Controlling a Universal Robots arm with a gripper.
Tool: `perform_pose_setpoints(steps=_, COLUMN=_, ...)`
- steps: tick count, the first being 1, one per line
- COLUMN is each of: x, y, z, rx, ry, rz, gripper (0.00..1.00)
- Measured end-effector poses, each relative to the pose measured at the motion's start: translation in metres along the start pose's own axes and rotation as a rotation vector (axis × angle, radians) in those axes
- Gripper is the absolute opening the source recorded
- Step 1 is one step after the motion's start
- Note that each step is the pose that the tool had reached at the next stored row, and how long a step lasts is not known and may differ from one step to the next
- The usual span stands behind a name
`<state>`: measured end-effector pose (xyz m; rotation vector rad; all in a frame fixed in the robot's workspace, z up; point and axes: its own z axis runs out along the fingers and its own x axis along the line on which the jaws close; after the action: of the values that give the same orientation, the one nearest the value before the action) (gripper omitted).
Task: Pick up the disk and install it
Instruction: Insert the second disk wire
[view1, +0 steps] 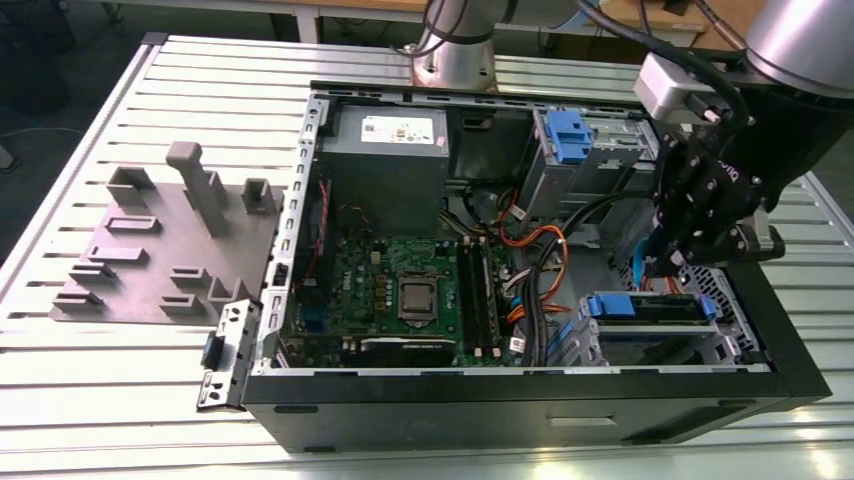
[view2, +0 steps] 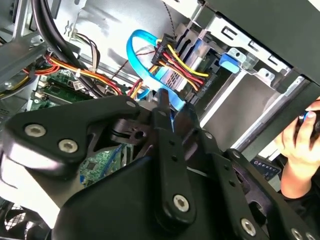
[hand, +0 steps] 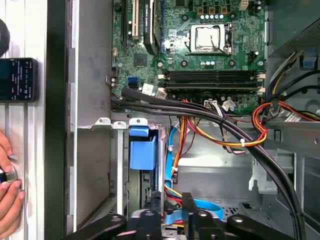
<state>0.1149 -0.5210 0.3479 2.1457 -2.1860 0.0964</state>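
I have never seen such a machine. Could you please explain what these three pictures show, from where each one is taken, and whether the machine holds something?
This is a robot arm with a grasping hand at its end. The exterior view comes from a camera standing off the arm; the two wrist views come from cameras riding on the arm itself, so they look from close by into the work.

On the slatted metal table lies an open computer case, and on the exterior view's left a grey slotted holder. The hand hangs inside the case, just above the disk, which sits in a bay with its blue handle showing. Whether the hand grips anything, I cannot tell. A person's fingers show beside the case in the first wrist view.
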Motion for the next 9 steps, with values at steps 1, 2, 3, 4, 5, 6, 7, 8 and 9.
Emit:
perform_pose_setpoints(steps=1, x=-0.0001, y=0.0000, z=0.0008, rx=0.0000, ry=-0.0013, rz=0.000, gripper=0.30)
perform_pose_setpoints(steps=2, x=-0.0001, y=0.0000, z=0.0014, rx=0.0000, ry=-0.0017, rz=0.000, gripper=0.24)
perform_pose_setpoints(steps=3, x=-0.0002, y=0.0000, z=0.0018, rx=-0.0001, ry=-0.0015, rz=0.000, gripper=0.17)
perform_pose_setpoints(steps=4, x=-0.0002, y=0.0000, z=0.0019, rx=0.0000, ry=-0.0014, rz=0.000, gripper=0.16)
perform_pose_setpoints(steps=5, x=-0.0001, y=0.0000, z=0.0020, rx=-0.0001, ry=-0.0014, rz=0.000, gripper=0.16)
perform_pose_setpoints(steps=6, x=0.0000, y=0.0000, z=0.0022, rx=-0.0001, ry=-0.0016, rz=0.000, gripper=0.16)
perform_pose_setpoints(steps=7, x=0.0005, y=0.0000, z=0.0024, rx=-0.0001, ry=-0.0018, rz=0.000, gripper=0.16)
perform_pose_setpoints(steps=8, x=0.0020, y=0.0004, z=0.0025, rx=0.0001, ry=-0.0016, rz=0.000, gripper=0.16)
perform_pose_setpoints(steps=9, x=0.0029, y=0.0009, z=0.0025, rx=0.0004, ry=-0.0017, rz=0.000, gripper=0.16)
